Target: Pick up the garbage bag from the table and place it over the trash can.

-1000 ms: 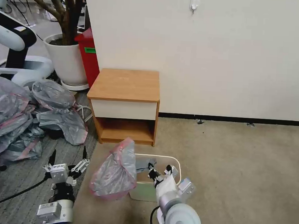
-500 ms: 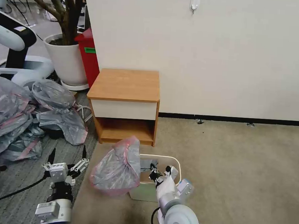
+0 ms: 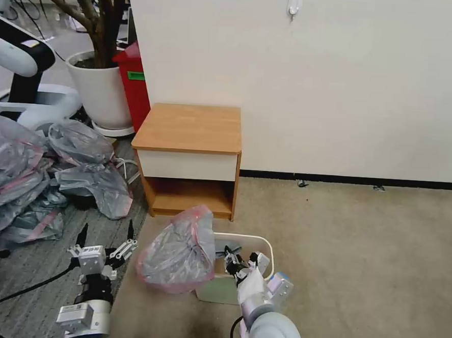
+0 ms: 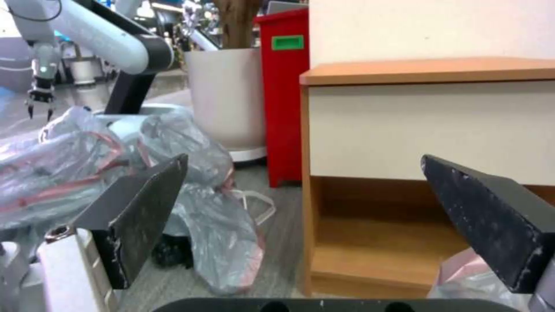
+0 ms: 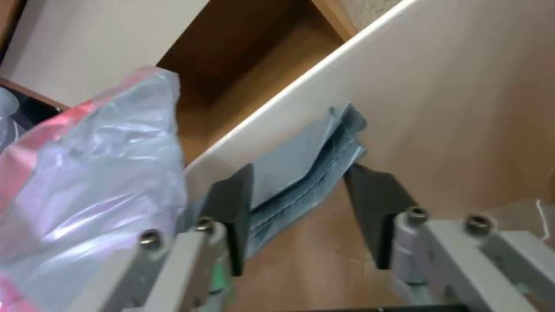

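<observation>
Right gripper [image 3: 234, 255] inside trash can [image 3: 268, 248], jaws apart, bag fold between them, unclamped; it's dropped slightly deeper. Garbage bag [image 3: 180, 253] drapes the can's left rim, shifted further over it. Left gripper [image 3: 105, 238] wide open, empty, nudged forward. Table [image 3: 190, 127] beyond.

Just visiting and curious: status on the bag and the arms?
Right gripper open inside trash can, bag corner between fingers. Garbage bag mostly draped outside. Left gripper open, idle. Nothing blocking.
</observation>
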